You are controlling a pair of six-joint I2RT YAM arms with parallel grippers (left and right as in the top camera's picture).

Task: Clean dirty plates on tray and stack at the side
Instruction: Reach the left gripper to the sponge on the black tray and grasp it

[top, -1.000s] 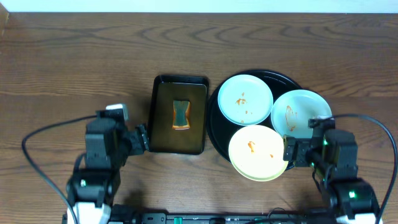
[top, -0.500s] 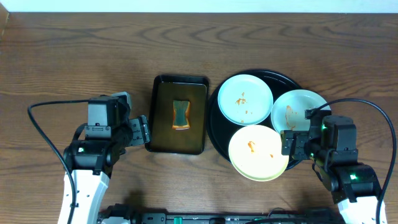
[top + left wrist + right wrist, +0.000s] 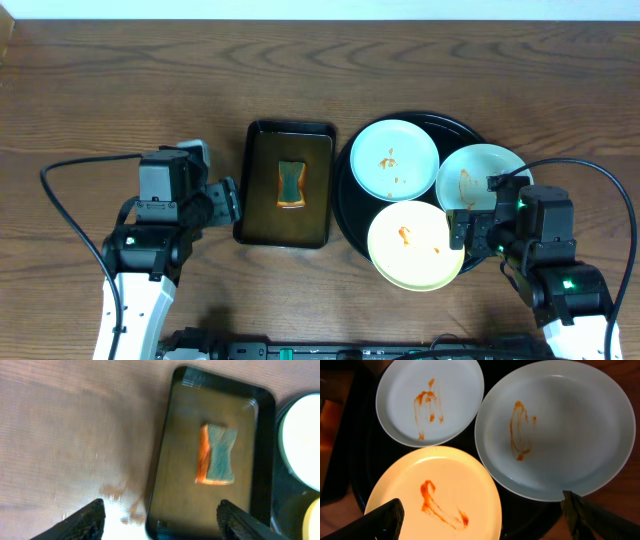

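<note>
**Three smeared plates sitting on the round tray, both end effectors spread open**

The round black tray (image 3: 343, 205) is sitting right of centre on the wooden surface (image 3: 100, 80), and it is carrying all three plates. The far mint plate (image 3: 395, 160) is lying fully inside the rim. The right mint plate (image 3: 482, 180) and the cream plate (image 3: 413, 243) are both hanging out past the edge. All three are showing orange-brown smears, really clear in the right wrist view.

The right end effector (image 3: 465, 232) is hovering just beside the cream plate's right edge, jaws released wide and gripping nothing.

The left end effector (image 3: 224, 203) is sitting at the left edge of the rectangular dark tray (image 3: 248, 180), also spread open and empty. A sponge (image 3: 216, 454), orange on one side, is lying in the middle of that tray.
</note>
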